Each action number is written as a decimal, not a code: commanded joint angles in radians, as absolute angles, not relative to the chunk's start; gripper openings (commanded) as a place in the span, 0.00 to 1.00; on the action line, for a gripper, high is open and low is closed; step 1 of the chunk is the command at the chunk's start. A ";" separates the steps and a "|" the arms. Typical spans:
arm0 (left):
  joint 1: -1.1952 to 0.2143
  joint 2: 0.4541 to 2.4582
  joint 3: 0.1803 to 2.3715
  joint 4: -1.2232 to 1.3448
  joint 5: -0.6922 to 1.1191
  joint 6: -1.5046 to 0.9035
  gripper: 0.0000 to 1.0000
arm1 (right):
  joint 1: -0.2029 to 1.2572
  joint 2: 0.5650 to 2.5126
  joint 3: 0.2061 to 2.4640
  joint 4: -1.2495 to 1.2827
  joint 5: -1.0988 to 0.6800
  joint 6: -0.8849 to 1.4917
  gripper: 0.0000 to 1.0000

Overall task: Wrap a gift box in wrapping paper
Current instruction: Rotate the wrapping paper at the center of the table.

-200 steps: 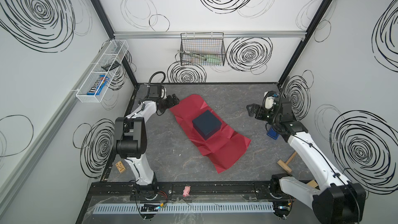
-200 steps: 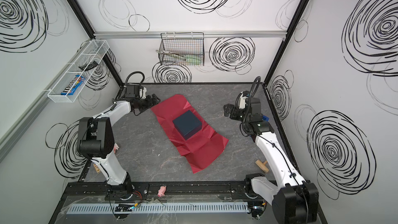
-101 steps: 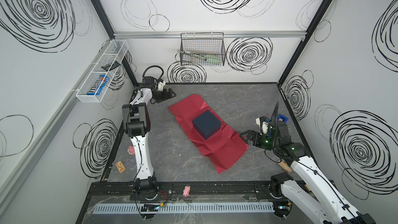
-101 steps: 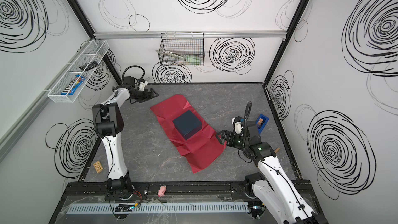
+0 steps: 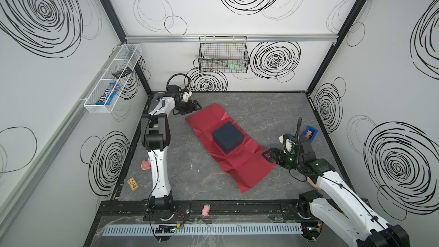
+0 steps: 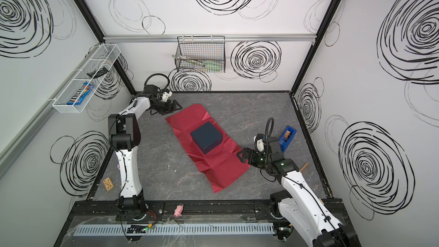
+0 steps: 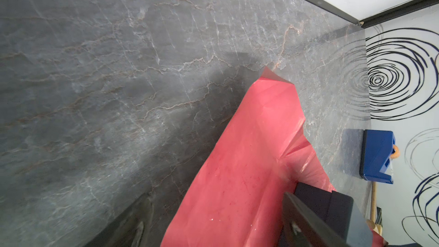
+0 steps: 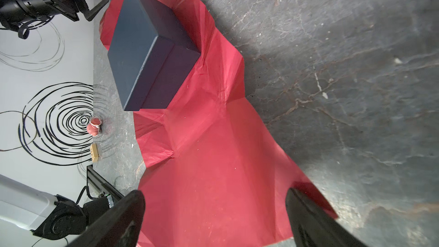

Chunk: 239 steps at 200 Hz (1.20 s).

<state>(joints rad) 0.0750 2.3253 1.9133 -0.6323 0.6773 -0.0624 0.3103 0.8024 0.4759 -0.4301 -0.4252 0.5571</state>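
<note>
**Both jaws wide, box on the paper**

Your gift box [image 5: 228, 137] sits on the creased wrapping paper [image 5: 247, 167], toward its far half. Your left gripper [image 5: 198, 105] hovers beside the paper's far corner, jaws apart and empty. Your right gripper [image 5: 266, 156] gapes at the right edge, holding nothing.

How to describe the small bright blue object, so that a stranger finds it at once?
Take the grey marbled table and follow its edge by the wall on the robot's right. There stands the tape dispenser. It is small and bright blue, unlike the larger, dark navy gift box lying on the red wrapping paper.
</note>
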 commanded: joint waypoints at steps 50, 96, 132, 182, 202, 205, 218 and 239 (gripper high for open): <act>0.078 2.355 1.902 -0.645 0.650 -0.047 0.92 | 0.316 0.683 0.506 -0.537 -0.265 0.645 0.99; 0.077 2.372 1.896 -0.650 0.687 -0.051 0.83 | 0.317 0.643 0.474 -0.538 -0.302 0.664 1.00; 0.064 2.375 1.894 -0.667 0.710 -0.038 0.67 | 0.340 0.661 0.406 -0.444 -0.377 0.697 0.97; 0.049 2.369 1.887 -0.667 0.752 -0.044 0.40 | 0.365 0.726 0.381 -0.359 -0.376 0.686 0.81; 0.040 2.352 1.872 -0.655 0.757 -0.065 0.32 | 0.364 0.752 0.375 -0.301 -0.363 0.678 0.58; 0.041 2.346 1.862 -0.646 0.764 -0.072 0.31 | 0.364 0.758 0.374 -0.292 -0.362 0.678 0.55; 0.044 2.312 1.799 -0.589 0.772 -0.114 0.26 | 0.362 0.787 0.377 -0.265 -0.347 0.668 0.44; 0.047 2.243 1.703 -0.505 0.742 -0.162 0.17 | 0.358 0.831 0.396 -0.236 -0.326 0.642 0.20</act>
<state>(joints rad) 0.0471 2.3352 1.7844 -0.5915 0.7376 -0.1097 0.3607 0.7929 0.3840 -0.3138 -0.3565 0.6716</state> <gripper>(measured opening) 0.210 0.308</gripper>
